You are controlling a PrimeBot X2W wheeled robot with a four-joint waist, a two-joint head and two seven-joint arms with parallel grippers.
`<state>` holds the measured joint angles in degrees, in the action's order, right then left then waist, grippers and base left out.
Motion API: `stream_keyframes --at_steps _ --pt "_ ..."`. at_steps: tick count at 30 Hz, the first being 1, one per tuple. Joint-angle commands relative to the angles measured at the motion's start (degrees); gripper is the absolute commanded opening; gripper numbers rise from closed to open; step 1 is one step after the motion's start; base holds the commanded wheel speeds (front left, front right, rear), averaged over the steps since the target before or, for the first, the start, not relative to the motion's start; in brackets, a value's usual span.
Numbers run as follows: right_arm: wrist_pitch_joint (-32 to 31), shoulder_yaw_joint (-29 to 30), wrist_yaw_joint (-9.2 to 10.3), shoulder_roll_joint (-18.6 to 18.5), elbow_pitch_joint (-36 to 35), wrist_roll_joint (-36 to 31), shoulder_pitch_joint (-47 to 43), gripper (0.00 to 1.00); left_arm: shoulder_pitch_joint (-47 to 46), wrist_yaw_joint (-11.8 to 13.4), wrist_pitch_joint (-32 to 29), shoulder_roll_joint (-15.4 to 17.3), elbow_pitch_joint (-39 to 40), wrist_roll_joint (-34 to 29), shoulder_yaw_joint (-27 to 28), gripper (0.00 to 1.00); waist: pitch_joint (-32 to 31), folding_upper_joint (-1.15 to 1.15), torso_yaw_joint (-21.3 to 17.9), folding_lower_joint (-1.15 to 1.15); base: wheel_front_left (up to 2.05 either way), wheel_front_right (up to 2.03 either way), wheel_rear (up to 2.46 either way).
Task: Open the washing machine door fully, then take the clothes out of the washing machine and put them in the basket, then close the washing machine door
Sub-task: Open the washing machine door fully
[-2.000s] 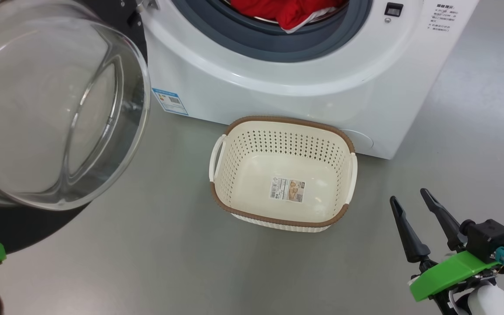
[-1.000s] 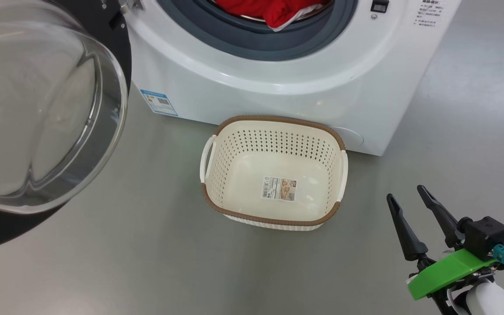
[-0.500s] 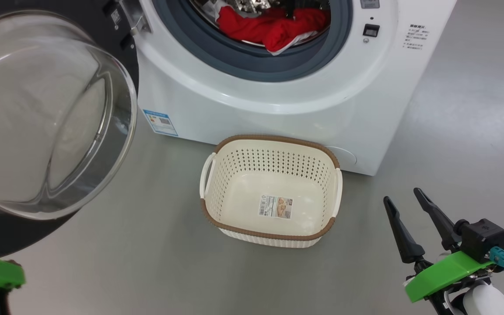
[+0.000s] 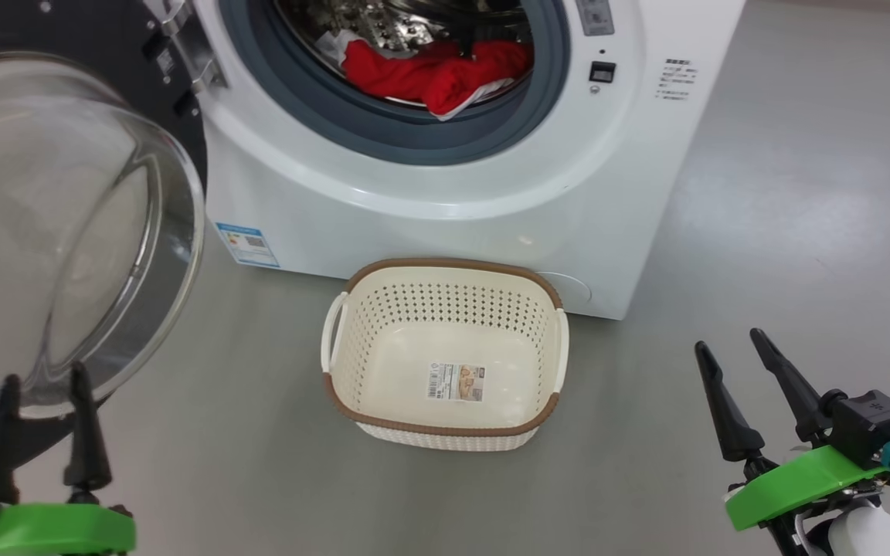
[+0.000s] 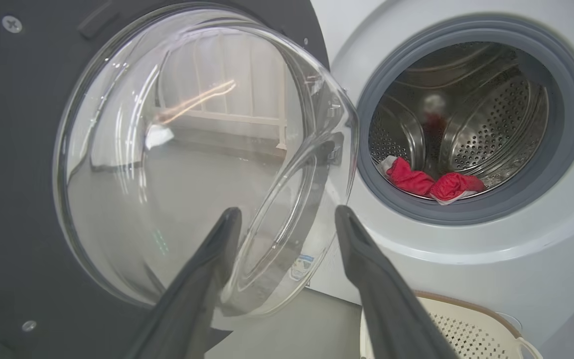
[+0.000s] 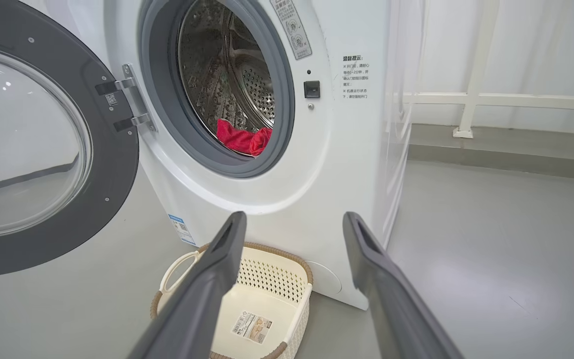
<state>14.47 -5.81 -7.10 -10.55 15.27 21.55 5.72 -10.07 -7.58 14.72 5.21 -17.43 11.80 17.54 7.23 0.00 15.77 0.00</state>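
The washing machine door [image 4: 66, 232] is cropped left.

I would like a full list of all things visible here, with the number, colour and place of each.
washing machine: one, white with grey gasket, on the floor.
washing machine door: one, black rim with clear glass, open on the left.
clothes: one heap, red with white trim, in the drum.
basket: one, cream with brown rim, on the floor before the machine.
sticker: one, pale, on the basket's bottom.
blue label: one, at the machine's lower left corner.
railing: one, white, beyond the machine.
left gripper: one, dark fingers, open, lower left by the door.
right gripper: one, dark fingers, open, lower right over the floor.
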Motion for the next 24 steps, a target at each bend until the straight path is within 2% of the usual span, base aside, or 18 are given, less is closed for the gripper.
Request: stream_keyframes --at_steps 1,14,24 --pt "0.52 -0.10 -0.39 -0.02 -1.90 -0.23 -0.45 1.00 0.71 0.09 0.28 1.37 2.74 0.22 0.50 1.00 -0.42 0.00 -1.50 0.00 0.00 0.00 0.00" --pt "0.52 4.13 -0.39 1.18 -3.07 -1.58 -1.54 1.00 5.00 0.09 0.28 1.87 8.90 1.69 -10.24 1.00 -0.05 0.00 -8.05 0.00 0.00 0.00 0.00" --pt "0.52 5.40 -0.39 1.83 -3.42 -1.52 -2.05 1.00 7.31 0.09 0.28 2.08 12.09 2.90 -12.89 1.00 -0.14 0.00 -12.26 0.00 0.00 0.00 0.00"
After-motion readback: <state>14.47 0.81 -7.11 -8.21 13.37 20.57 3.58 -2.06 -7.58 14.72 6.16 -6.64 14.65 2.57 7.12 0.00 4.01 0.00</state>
